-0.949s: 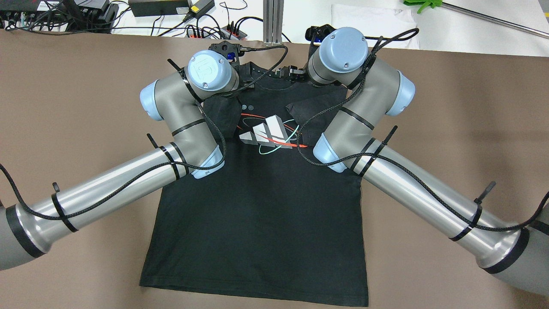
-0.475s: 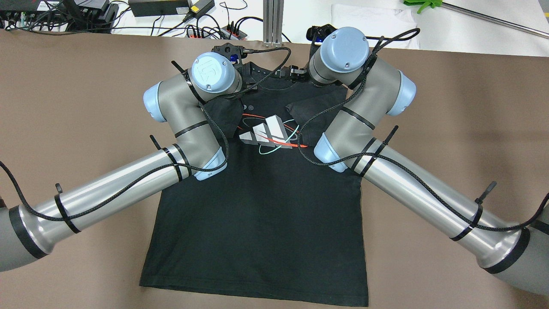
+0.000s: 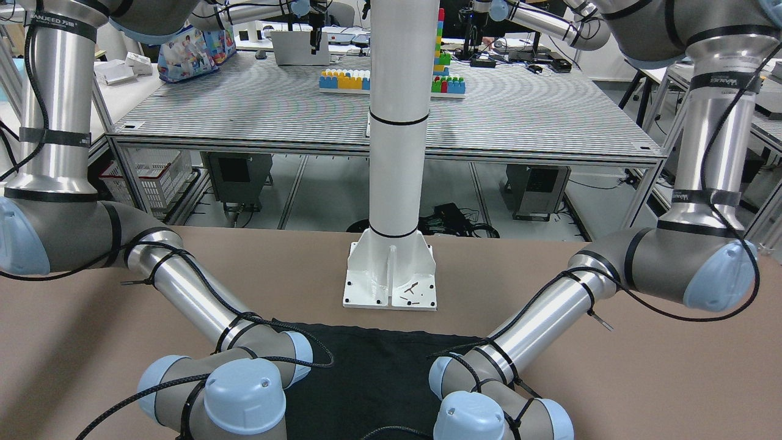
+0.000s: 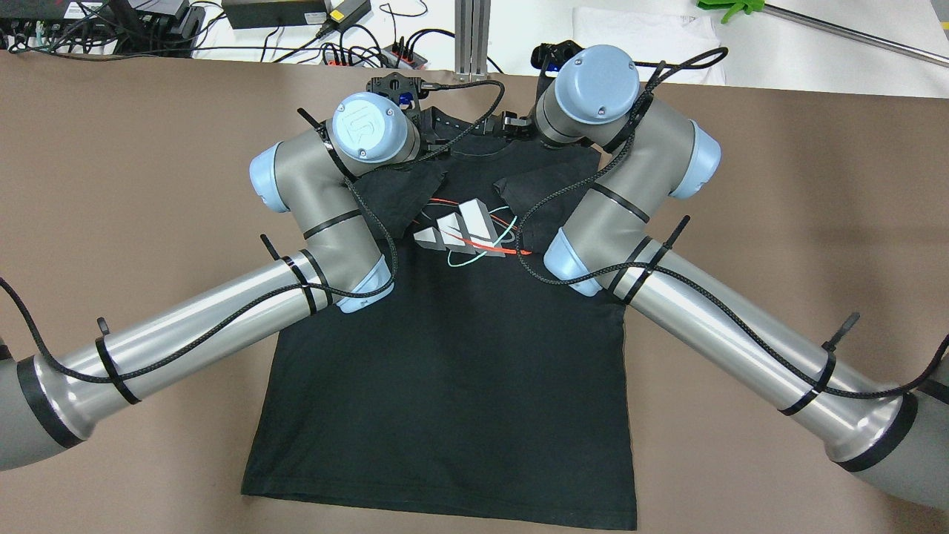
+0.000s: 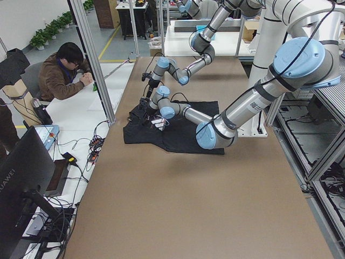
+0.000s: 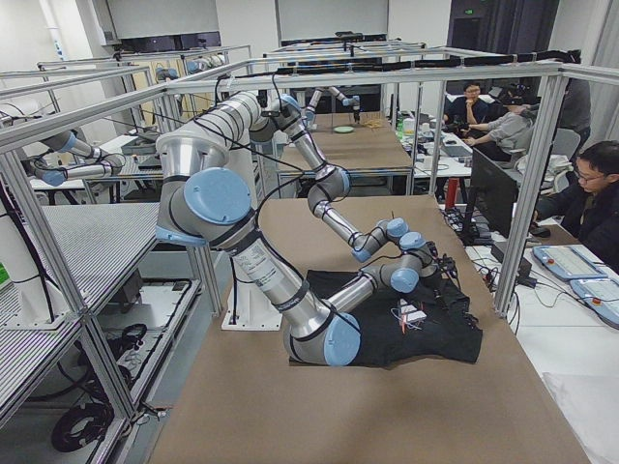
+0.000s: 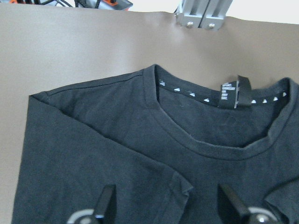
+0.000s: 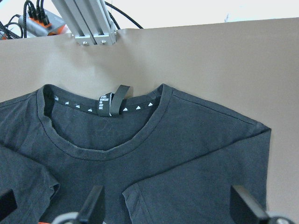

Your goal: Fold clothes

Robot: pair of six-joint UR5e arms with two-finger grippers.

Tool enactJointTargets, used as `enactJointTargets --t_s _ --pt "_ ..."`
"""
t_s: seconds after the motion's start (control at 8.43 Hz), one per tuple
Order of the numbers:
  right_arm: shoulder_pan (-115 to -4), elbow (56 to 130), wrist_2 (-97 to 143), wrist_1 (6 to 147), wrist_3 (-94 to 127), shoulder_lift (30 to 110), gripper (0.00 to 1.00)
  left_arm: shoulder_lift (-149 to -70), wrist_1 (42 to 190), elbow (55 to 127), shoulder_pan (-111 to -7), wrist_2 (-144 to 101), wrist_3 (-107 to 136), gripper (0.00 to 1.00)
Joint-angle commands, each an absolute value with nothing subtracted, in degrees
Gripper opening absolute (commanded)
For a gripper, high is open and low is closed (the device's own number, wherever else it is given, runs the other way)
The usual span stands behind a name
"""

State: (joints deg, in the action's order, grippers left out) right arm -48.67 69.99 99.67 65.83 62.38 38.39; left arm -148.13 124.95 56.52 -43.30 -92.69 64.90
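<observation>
Black T-shirt (image 4: 460, 400); chest print (image 4: 463, 228) white-grey bars, red and teal lines; brown table (image 4: 778, 222).

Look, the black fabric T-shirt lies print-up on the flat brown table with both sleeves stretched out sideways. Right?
Not quite. The black fabric T-shirt does lie print-up on the flat brown table, but both sleeves are folded in over its chest, as the overhead view shows.

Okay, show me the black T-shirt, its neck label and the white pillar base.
black T-shirt (image 4: 460, 386): overhead view, on the plain lower front.
neck label (image 8: 103, 105): right wrist view, on the label's middle.
white pillar base (image 3: 391, 269): front-facing view, on its front face.
</observation>
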Motion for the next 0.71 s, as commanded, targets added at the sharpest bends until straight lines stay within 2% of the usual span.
enactJointTargets --t_s 0.0,0.24,0.59 --pt "-49.57 70.31 104.38 66.36 63.01 38.32 0.94 -145.39 125.95 63.51 -44.64 -99.82 70.37 1.00" --pt "-49.40 77.82 107.04 67.41 63.11 44.08 0.94 -136.11 125.77 76.05 -44.65 -100.90 75.47 1.00" --pt "-48.26 97.06 113.90 67.15 66.07 61.12 0.94 -120.02 125.16 92.50 -44.74 -100.90 77.95 1.00"
